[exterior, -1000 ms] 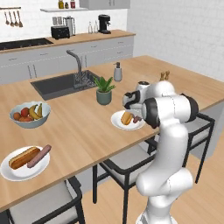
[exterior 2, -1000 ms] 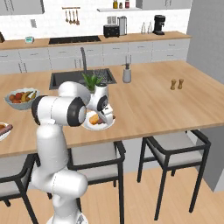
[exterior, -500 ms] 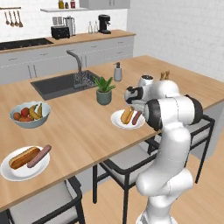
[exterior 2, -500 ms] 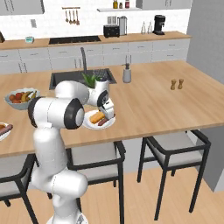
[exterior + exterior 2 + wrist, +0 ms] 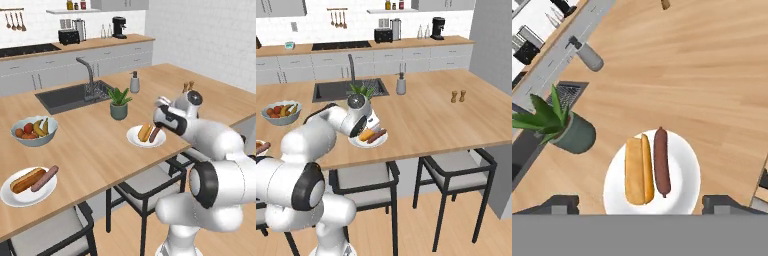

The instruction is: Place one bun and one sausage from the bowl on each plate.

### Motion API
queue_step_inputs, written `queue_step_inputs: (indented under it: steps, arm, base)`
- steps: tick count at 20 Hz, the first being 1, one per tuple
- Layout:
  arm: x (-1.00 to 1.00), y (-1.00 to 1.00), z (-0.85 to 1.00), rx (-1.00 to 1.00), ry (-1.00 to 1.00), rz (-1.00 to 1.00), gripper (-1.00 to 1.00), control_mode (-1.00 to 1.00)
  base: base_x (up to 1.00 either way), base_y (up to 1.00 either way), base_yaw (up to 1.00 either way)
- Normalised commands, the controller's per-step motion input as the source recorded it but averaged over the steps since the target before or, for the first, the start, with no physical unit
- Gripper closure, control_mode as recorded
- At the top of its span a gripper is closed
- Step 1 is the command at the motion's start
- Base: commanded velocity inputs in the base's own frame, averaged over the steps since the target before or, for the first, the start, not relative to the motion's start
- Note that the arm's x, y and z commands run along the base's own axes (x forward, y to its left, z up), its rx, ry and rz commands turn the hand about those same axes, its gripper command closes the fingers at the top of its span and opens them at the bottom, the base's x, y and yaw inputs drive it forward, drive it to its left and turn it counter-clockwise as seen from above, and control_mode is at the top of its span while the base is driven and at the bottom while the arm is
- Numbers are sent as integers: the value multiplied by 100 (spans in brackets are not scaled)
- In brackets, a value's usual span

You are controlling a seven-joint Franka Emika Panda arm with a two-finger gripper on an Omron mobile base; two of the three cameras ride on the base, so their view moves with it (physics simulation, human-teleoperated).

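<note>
On the plate (image 5: 684,192) near the bench (image 5: 95,147) edge: one bun (image 5: 638,170) and one sausage (image 5: 661,161), laid parallel and close side by side; touching or a hair apart, cannot tell. Bun on the plant side, sausage on the far side of it, the sausage's end reaching onto the rim.

Right above them, the pincer (image 5: 641,204): jaws spread wide, one tip off each side of the plate, grasping nothing. Hangs clear of the food, pointing down at it, wrist out over the bench edge in the left base view.

Just beside the plate, toward the sink (image 5: 70,97): a small potted plant (image 5: 567,127), upright in a grey-green pot, apart from the plate. Beyond that, a soap bottle (image 5: 589,56) standing by the sink corner, and a tall tap (image 5: 89,70) behind the basin.

Further left along the bench, well apart: a second plate (image 5: 10,200), also near the front edge, carrying a second bun (image 5: 26,180) and a second sausage (image 5: 45,178) next to each other. Behind it, a pale fruit bowl (image 5: 34,141) with fruit inside.

Out on the far right of the bench, two little shakers (image 5: 188,86) standing together. Under the bench edge, dark-framed chairs (image 5: 145,187) with pale seats. Along the back wall, a coffee machine (image 5: 119,27) and a toaster (image 5: 69,36).
</note>
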Motion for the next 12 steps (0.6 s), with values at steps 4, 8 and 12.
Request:
queue_step_inputs:
  steps: [4,8,12]
  arm:
    - [-100,15,100,-7,-70,4,-100,-100]
    - [-100,21,100,-9,-66,10,-100,-100]
    - [-100,21,100,-9,-57,11,-100,-100]
  base:
    - [0,0,0]
    - [0,0,0]
    - [0,0,0]
